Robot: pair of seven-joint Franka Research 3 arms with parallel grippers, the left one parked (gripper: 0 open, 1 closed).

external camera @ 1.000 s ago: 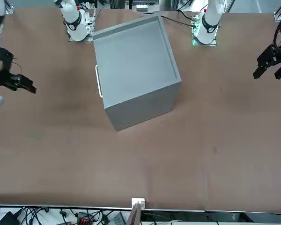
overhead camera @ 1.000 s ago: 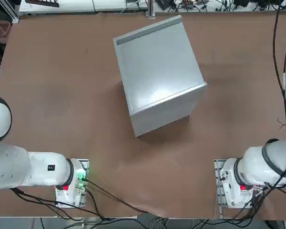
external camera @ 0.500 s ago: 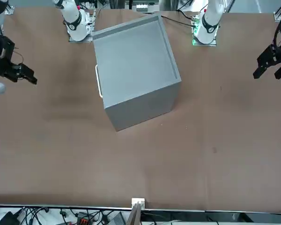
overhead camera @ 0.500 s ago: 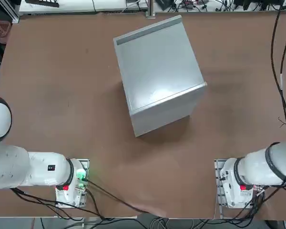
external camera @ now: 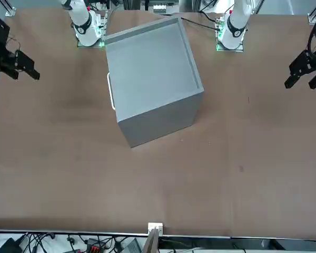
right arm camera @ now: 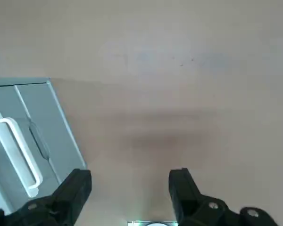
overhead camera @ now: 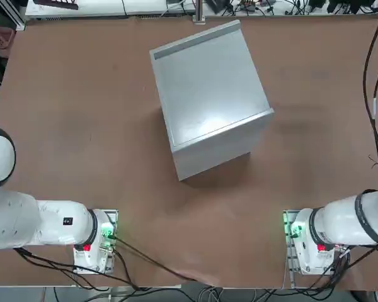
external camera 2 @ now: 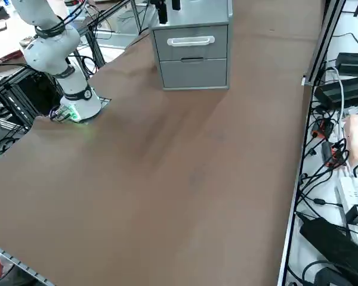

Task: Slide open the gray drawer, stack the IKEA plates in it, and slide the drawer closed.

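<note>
kinda hovering off the gray cabinet's (external camera: 152, 74) front with right gripper (right arm camera: 130, 173), fingers (right arm camera: 78, 188) spread wide, well apart from shut gray drawer (external camera 2: 191, 52)

In the front view, the right end effector (right arm camera: 130, 174) has shifted toward 12 o'clock. In the top view, the right arm's white link (overhead camera: 343, 221) has swung toward 6 o'clock, and its base (overhead camera: 314, 251) now glows green.
</note>
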